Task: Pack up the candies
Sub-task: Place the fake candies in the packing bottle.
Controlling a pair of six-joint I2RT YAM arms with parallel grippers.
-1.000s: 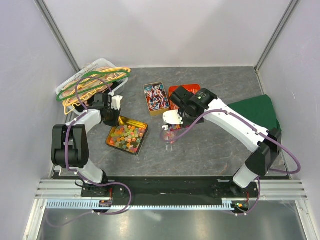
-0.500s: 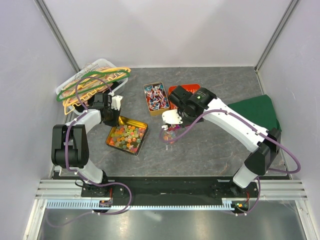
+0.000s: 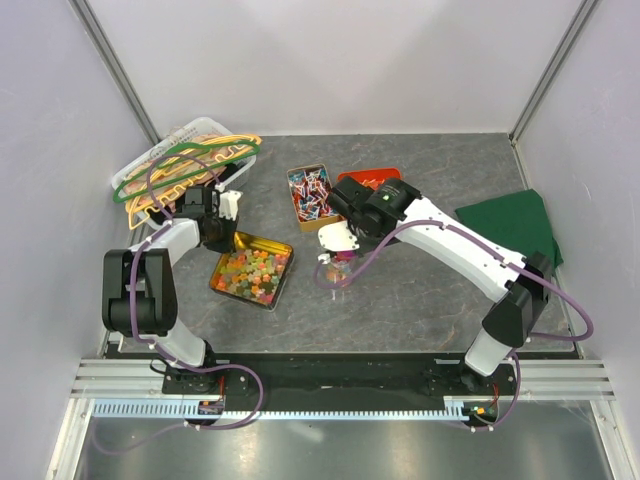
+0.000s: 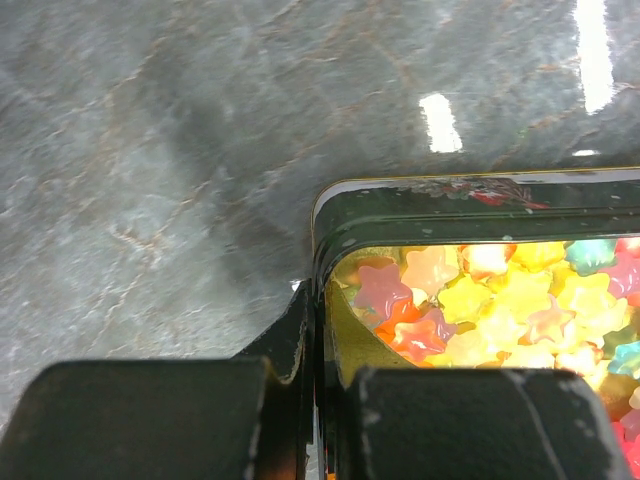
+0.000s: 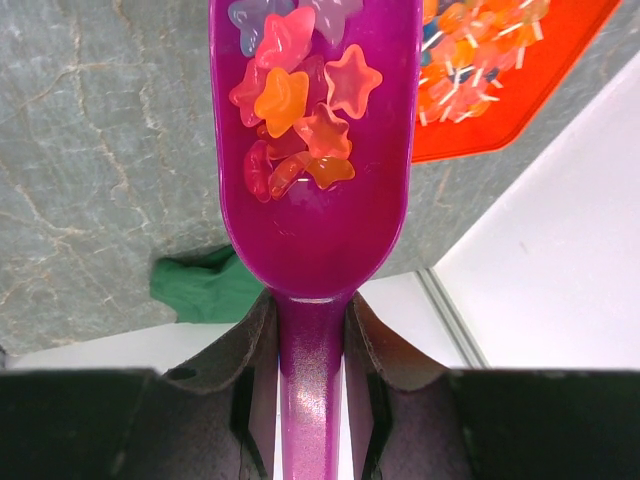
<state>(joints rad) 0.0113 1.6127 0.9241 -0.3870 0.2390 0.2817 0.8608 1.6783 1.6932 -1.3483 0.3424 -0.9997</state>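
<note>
A gold tin (image 3: 282,262) left of centre holds pastel star-shaped candies (image 3: 252,273). My left gripper (image 3: 229,240) is shut on its far left rim; in the left wrist view the tin wall (image 4: 322,300) stands pinched between the fingers, with the candies (image 4: 480,300) just inside. My right gripper (image 3: 338,250) is shut on the handle of a purple scoop (image 5: 315,190), which carries several star candies (image 5: 295,100) and hangs above the table right of that tin. A second tin (image 3: 296,208) behind it holds twist-wrapped candies (image 3: 311,192).
A red tray (image 3: 385,177) lies behind my right wrist, partly hidden. A green cloth (image 3: 510,220) is at the right edge. A white basket (image 3: 192,131) with coloured hangers (image 3: 185,162) sits at the back left, close to my left arm.
My right arm has carried the loaded scoop a little to the left. The left gripper and its tin have barely shifted.
</note>
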